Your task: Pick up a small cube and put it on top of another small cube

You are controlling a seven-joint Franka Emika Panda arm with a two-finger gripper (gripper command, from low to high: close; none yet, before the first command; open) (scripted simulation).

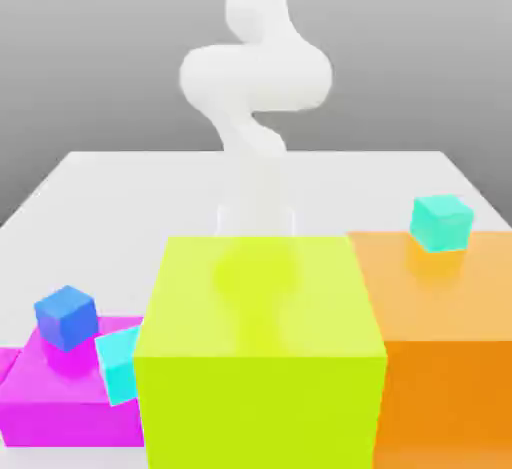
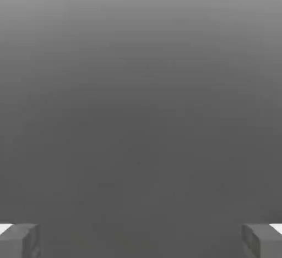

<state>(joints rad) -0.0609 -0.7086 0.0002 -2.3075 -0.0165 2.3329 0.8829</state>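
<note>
The small cube [image 1: 66, 317], solid blue, rests on top of a low magenta block [image 1: 50, 397] at the exterior view's left. A small teal cube [image 1: 120, 365] sits flat on that block, partly hidden by the big yellow-green block [image 1: 260, 357]. Another small teal cube [image 1: 440, 222] sits on the orange block [image 1: 450, 357] at the exterior view's right. My white arm [image 1: 255, 77] rises behind the yellow-green block, which hides its lower end. In the hand view my gripper [image 2: 141, 241] is open, its grey fingertips [image 2: 19, 241] far apart with nothing between them and only plain grey beyond.
The three big blocks stand in a row along the near side of the white table [image 1: 120, 187]. The yellow-green one is tallest and stands between my arm and the near edge. Bare table surface stretches behind the blocks on both sides of the arm.
</note>
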